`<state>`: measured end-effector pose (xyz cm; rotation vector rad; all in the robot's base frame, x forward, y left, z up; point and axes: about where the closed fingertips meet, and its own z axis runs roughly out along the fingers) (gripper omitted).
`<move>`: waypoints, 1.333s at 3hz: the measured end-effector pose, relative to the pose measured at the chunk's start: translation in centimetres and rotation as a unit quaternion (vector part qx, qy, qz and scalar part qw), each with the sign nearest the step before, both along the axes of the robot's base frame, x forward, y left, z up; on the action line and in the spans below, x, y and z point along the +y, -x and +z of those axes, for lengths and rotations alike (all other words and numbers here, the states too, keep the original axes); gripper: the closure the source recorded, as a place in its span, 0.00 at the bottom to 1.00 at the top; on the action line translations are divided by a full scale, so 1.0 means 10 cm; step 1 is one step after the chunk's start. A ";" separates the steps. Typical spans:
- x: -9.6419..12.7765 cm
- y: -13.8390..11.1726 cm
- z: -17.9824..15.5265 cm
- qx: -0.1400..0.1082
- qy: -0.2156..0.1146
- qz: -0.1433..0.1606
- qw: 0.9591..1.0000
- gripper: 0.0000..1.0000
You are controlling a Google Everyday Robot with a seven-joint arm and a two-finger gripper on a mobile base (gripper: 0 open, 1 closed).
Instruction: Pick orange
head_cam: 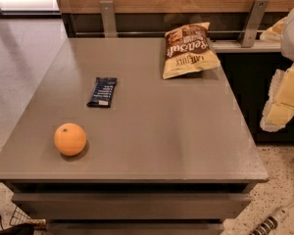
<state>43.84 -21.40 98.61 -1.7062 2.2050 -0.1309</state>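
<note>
The orange (70,139) is round with a small dark stem dot on top. It sits on the grey table (157,131) near the front left corner. My gripper (280,104) hangs at the right edge of the view, beyond the table's right side and above the floor. It is far from the orange, across the whole width of the table, and holds nothing that I can see.
A dark blue snack bar (102,92) lies left of the table's centre. A brown and yellow chip bag (188,49) lies at the back right. A wooden wall panel with metal brackets (108,17) runs behind the table. A cable (272,222) lies on the floor at the front right.
</note>
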 end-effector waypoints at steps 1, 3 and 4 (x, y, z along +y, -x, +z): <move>0.01 0.00 0.00 -0.001 -0.002 0.001 1.000 0.00; 0.65 -0.13 -0.31 -0.032 -0.126 0.081 0.988 0.00; 1.24 -0.33 -0.58 -0.048 -0.229 0.138 0.962 0.00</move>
